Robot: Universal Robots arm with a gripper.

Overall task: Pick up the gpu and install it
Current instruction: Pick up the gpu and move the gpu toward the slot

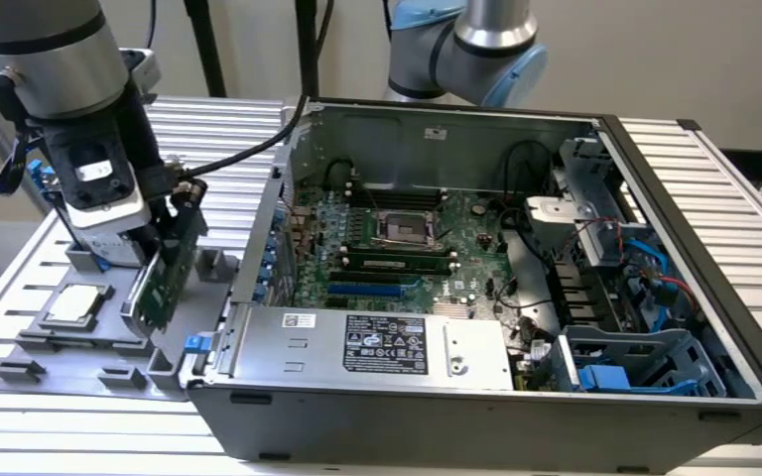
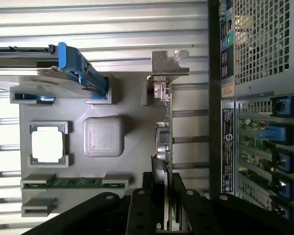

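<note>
1. Gripper (image 1: 167,243) at the exterior view's left, above the grey tray (image 1: 57,349) and outside the case (image 1: 487,428).
2. Fingers (image 2: 179,196) closed on the gpu (image 2: 164,139), one against each face of the board.
3. Gpu (image 1: 159,288) held on edge and slightly tilted in the exterior view, with its green board reaching down from the fingers toward the tray. Impossible to tell whether its lower edge touches the tray.
4. Silver bracket (image 2: 169,63) at the gpu's end farthest from the gripper, just beside a small tray holder.
5. Also on the tray (image 2: 132,147): a CPU (image 1: 76,300) in a square pocket, to the exterior view's left of the gpu; a memory stick (image 2: 76,182) in a long slot; a drive (image 2: 73,68) in a blue frame.
6. Case lying open at the exterior view's right of the tray, with the motherboard (image 1: 447,248) exposed inside and the power supply (image 1: 368,342) along the near wall.
</note>
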